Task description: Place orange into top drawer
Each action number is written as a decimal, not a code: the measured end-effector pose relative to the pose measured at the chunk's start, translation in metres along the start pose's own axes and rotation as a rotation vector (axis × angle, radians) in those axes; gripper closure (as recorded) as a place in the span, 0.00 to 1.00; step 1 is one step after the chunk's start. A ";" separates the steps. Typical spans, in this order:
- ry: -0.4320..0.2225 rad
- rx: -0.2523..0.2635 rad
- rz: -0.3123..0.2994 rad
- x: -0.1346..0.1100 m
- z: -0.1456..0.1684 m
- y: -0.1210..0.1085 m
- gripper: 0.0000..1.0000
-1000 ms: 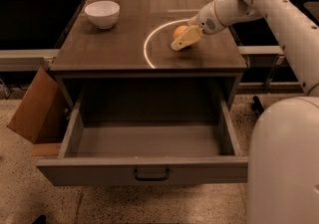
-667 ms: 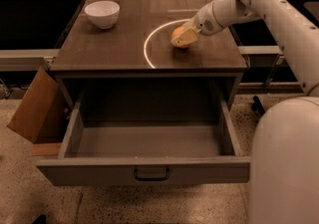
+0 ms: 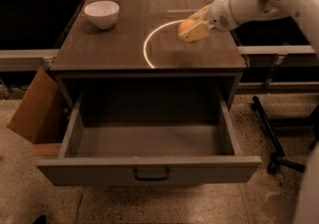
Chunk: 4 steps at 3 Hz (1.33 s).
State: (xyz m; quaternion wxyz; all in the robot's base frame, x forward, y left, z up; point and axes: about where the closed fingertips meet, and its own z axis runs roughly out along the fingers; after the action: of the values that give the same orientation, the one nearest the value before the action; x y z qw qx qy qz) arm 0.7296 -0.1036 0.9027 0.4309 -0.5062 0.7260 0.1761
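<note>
At six o'clock the flat-fronted grey top drawer (image 3: 99, 170) stands open with nothing in it, while at two o'clock the gripper (image 3: 190, 31) clasps the round, matte orange (image 3: 184, 23) over the smooth dark cabinet top (image 3: 114, 44), so carrying and release apparently remain; a glossy white bowl (image 3: 102, 14) sits at eleven.

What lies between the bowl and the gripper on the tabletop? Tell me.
Nothing solid. The camera view shows bare tabletop crossed by a bright ring between the bowl and the gripper, which holds the orange at the right.
</note>
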 end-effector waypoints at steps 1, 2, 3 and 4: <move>-0.018 0.018 -0.010 -0.002 -0.046 0.044 1.00; -0.018 0.018 -0.010 -0.002 -0.046 0.044 1.00; -0.022 0.015 -0.032 0.002 -0.045 0.061 1.00; -0.012 0.014 -0.051 0.010 -0.040 0.094 1.00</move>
State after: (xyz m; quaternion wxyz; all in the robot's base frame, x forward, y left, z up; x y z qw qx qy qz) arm 0.6273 -0.0970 0.9003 0.4431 -0.5205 0.7114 0.1632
